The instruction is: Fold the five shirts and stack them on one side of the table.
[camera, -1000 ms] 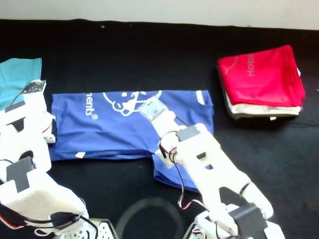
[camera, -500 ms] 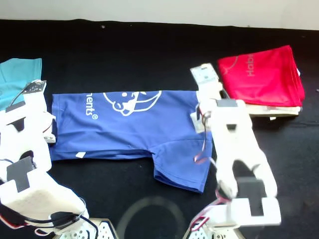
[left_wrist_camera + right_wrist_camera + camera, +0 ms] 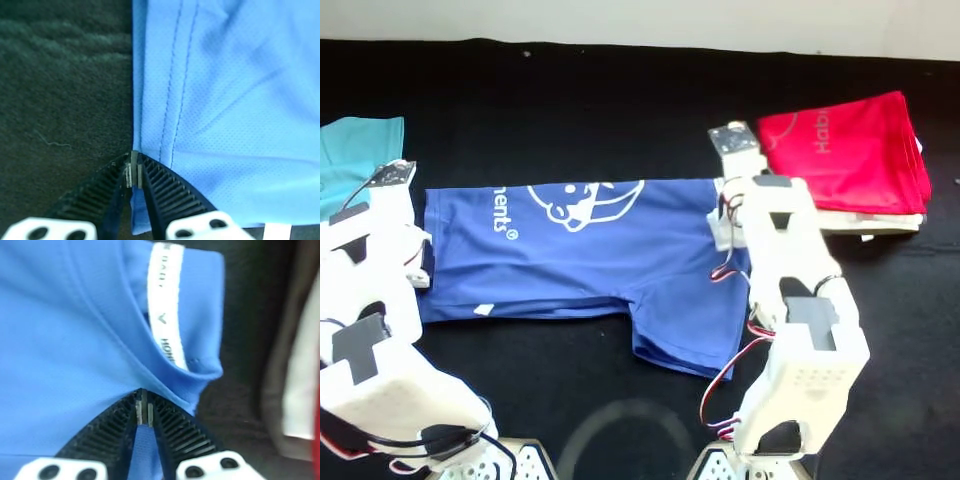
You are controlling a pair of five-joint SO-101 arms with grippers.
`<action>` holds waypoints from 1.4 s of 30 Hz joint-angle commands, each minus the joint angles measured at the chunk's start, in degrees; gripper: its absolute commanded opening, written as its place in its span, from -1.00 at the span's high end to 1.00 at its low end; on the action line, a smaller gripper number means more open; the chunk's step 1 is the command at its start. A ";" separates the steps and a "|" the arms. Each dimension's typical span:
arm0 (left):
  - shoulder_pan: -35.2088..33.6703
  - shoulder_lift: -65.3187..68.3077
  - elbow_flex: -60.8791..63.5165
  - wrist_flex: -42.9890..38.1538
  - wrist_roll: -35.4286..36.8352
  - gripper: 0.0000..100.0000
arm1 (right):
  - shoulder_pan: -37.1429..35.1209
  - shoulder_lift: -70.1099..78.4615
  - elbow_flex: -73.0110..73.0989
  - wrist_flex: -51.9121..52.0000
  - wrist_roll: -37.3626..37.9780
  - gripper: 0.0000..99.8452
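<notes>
REMOTE FOLDING RIG: Both arms are on the blue shirt point(image 3: 590, 250) at opposite ends as it lies spread across the black desk point(image 3: 570, 110). My left fingers point(image 3: 165, 192) are pinched shut on the hem seam, and my right fingers point(image 3: 172, 432) are shut but empty at the collar edge by its white label point(image 3: 162, 300). One sleeve juts toward the arm bases, unfolded. The folded red shirt point(image 3: 845, 150) sits on a pale shirt point(image 3: 850, 222) just beside the collar end, and a teal shirt point(image 3: 355, 150) waits at the far left. The risk, as I judge it, is that the left grip takes at most a thin bite of fabric. An uneven lift could pull an edge free and skew the fold, and a swing of the right arm could nudge the finished stack.
</notes>
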 commanded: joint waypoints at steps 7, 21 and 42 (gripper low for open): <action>-0.75 -0.84 -0.92 1.14 -0.44 0.98 | 0.13 -11.21 -2.33 4.70 0.18 0.99; 1.10 -12.00 -8.22 16.70 -0.44 0.98 | -8.66 -32.66 -2.24 24.92 0.62 0.87; 8.04 -25.71 25.54 -10.11 -0.35 0.98 | -28.35 -48.84 24.31 29.23 1.32 0.88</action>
